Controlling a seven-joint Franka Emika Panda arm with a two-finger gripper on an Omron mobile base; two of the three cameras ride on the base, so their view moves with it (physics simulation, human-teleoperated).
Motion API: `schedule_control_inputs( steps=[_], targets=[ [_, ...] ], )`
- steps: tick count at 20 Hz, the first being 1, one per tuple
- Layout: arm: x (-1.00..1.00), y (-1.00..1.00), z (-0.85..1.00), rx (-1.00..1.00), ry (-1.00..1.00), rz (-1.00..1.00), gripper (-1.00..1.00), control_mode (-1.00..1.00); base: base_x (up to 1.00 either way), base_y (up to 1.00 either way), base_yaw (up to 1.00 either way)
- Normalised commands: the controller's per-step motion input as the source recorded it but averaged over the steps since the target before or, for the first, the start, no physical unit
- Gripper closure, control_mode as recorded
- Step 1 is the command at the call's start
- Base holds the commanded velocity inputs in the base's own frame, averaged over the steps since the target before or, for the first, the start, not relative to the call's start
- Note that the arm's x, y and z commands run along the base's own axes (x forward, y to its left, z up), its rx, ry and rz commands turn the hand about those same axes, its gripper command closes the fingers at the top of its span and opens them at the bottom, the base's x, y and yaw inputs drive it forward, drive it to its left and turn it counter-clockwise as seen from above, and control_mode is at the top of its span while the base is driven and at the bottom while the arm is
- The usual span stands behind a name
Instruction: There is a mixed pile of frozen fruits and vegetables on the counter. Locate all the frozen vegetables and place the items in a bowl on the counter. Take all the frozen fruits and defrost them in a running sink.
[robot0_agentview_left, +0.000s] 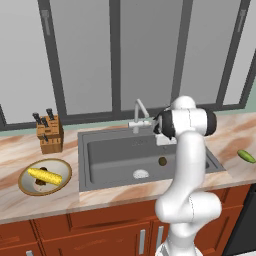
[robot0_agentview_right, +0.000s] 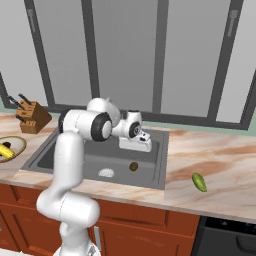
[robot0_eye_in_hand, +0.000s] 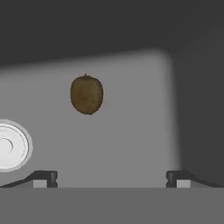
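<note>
Sink (robot0_agentview_left: 110, 155) seen from behind, left and right, in both base views; sink floor seen close from above by hand camera.

My tool (robot0_eye_in_hand: 111, 178) hangs over the sink (robot0_agentview_left: 107, 157) with jaws wide and nothing between them. On the basin floor a brown ball (robot0_eye_in_hand: 86, 94) lies apart from the drain (robot0_eye_in_hand: 9, 145), with bare floor around both. The faucet (robot0_agentview_left: 139, 113) stands at the back rim. I see open tabletop (robot0_agentview_right: 220, 150) right of the sink, apart from a green piece (robot0_agentview_right: 199, 182).
</note>
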Motion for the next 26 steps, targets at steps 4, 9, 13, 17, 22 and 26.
schedule_control_inputs(
  steps=[4, 9, 13, 17, 22, 26],
  targets=[
    [-0.31, -0.16, 0.78, 0.00, 0.00, 0.00, -1.00, -1.00, 0.00, 0.00, 0.00],
    [-0.39, -0.26, 0.73, 0.00, 0.06, 0.00, -1.00, -1.00, 0.00, 0.00, 0.00],
    [-0.51, -0.44, 0.55, 0.00, 0.09, -0.01, -1.00, -1.00, 0.00, 0.00, 0.00],
    [-0.42, -0.47, 0.18, -0.03, 0.02, -0.11, -1.00, -1.00, 0.00, 0.00, 0.00],
    [-0.60, -0.38, -0.07, -0.01, 0.00, -0.16, -1.00, -1.00, 0.00, 0.00, 0.00],
    [-0.50, -0.48, -0.11, 0.00, 0.01, -0.14, -1.00, -1.00, 0.00, 0.00, 0.00]
  ],
)
